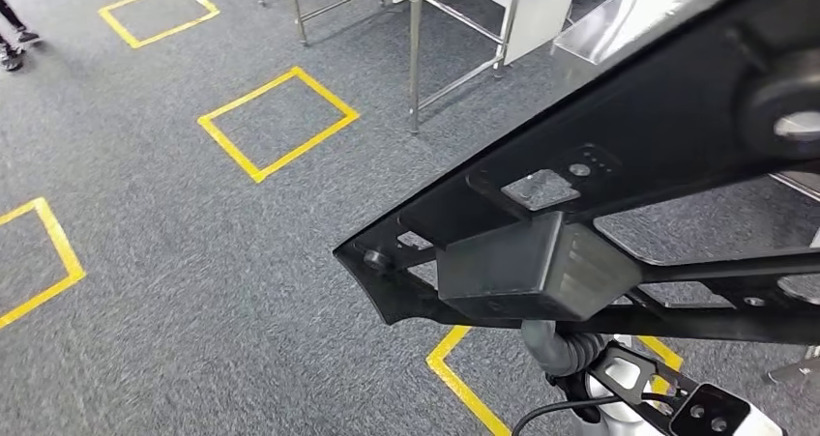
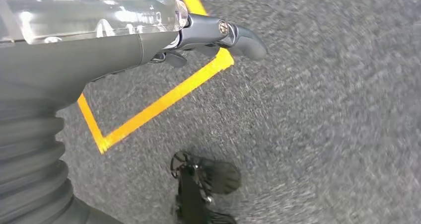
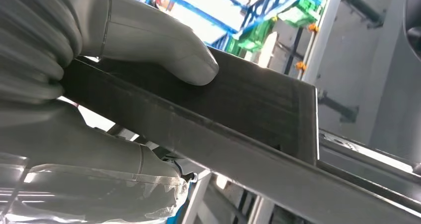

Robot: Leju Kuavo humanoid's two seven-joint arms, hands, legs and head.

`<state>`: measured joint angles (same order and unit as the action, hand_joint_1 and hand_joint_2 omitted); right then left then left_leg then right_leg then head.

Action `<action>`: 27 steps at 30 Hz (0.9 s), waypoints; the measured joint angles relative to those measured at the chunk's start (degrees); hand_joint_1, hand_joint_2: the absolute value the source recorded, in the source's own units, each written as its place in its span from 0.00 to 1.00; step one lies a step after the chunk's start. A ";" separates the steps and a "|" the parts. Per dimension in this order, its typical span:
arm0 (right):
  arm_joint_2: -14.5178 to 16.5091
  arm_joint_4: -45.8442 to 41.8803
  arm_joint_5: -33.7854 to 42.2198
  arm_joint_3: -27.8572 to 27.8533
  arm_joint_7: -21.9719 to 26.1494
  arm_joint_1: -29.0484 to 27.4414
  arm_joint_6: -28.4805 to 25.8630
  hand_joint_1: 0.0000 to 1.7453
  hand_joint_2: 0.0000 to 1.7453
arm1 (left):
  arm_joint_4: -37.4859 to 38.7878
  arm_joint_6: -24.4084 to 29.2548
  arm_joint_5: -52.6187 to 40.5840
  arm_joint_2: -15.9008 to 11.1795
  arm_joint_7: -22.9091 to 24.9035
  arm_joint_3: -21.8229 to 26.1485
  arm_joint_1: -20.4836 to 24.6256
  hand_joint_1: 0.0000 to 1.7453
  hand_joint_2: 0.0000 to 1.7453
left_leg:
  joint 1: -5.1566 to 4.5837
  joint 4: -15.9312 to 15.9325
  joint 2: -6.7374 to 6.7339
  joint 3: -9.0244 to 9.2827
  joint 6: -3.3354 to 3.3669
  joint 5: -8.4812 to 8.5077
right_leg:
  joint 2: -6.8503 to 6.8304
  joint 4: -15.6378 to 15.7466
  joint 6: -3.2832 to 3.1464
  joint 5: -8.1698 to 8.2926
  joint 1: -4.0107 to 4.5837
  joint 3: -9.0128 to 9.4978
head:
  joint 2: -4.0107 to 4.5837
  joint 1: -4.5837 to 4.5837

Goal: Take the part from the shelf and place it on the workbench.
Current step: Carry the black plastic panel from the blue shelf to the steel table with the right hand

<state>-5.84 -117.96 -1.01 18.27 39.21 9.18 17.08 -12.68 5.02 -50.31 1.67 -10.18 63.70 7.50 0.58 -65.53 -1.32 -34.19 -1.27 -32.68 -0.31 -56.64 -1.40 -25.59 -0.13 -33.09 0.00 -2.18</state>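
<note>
The black part point(image 3: 238, 114) is gripped by the right hand point(image 3: 74, 85), above carpet.

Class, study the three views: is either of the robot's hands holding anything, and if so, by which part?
The right hand grips the black part by a flat edge, thumb pressed on one face. The left hand holds nothing, hanging over the carpet.

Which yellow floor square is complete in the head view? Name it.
The middle yellow square, just left of the steel table's legs. All four sides show. The far one nearly reaches the top edge; the others are cut by the frame or hidden behind the black part.
</note>
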 joint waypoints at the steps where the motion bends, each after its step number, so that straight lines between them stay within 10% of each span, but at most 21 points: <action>1: 0.00 0.01 -0.01 0.00 0.00 -0.02 0.01 1.00 1.00 | 0.00 -0.02 0.00 -0.01 0.01 -0.01 -0.16 0.00 1.00 | 0.07 -4.10 0.63 -1.97 -0.14 -1.74 | 0.59 -0.06 -0.10 0.00 0.00 -0.04 | 0.00 0.00; 3: 0.00 0.02 -0.02 0.00 0.00 -0.11 0.02 1.00 1.00 | 0.00 -0.02 0.04 -0.04 0.02 -0.01 -0.38 0.00 1.00 | 0.13 -8.49 0.94 -4.36 -0.37 -2.49 | 1.83 -0.26 -0.11 -0.06 -0.01 -0.08 | 0.00 0.00; 10: 0.00 0.02 -0.02 0.00 0.00 -0.15 0.02 1.00 1.00 | 0.00 -0.02 0.06 -0.05 0.02 -0.01 -0.38 0.00 1.00 | 0.29 -4.30 0.97 -2.87 -0.42 1.24 | 3.06 -0.59 0.06 -0.22 -0.10 0.02 | 0.00 -0.01; 15: -0.01 0.02 -0.02 0.00 0.00 -0.13 0.02 1.00 1.00 | 0.00 -0.03 0.05 -0.07 0.01 -0.02 -0.15 0.00 1.00 | 0.50 7.22 2.30 2.20 0.43 5.51 | 3.96 -1.73 1.27 -0.95 -0.04 -0.40 | 0.00 0.01; 18: -0.02 0.02 -0.02 0.02 0.00 -0.11 0.02 1.00 1.00 | 0.00 -0.04 0.06 -0.02 -0.01 -0.04 -0.04 0.00 1.00 | 0.40 7.96 1.23 2.12 2.32 5.97 | 1.67 -8.44 2.77 -4.82 -0.16 -3.83 | 0.00 0.02; 21: -0.04 0.02 -0.02 0.02 0.00 -0.22 -0.01 1.00 1.00 | 0.00 -0.04 0.06 -0.04 0.01 -0.05 -0.27 0.00 1.00 | 0.23 7.94 0.40 1.98 2.45 5.94 | 0.78 -18.24 3.10 -8.40 -0.38 -8.51 | 0.00 0.02; 27: -0.05 0.02 -0.01 0.02 0.00 -0.15 -0.01 1.00 1.00 | 0.00 -0.04 0.06 0.01 0.01 -0.26 -0.14 0.00 1.00 | -0.01 7.90 -0.36 2.40 1.60 5.59 | -0.57 -1.46 1.84 -0.92 0.24 -0.08 | 0.00 0.02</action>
<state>-5.89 -117.94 -1.02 18.29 39.21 9.03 17.06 -12.68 4.98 -50.25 1.68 -10.17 63.43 7.36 0.57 -57.62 -1.68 -31.79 0.33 -27.09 -0.89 -58.10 0.44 -26.52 0.11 -33.17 0.00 -2.16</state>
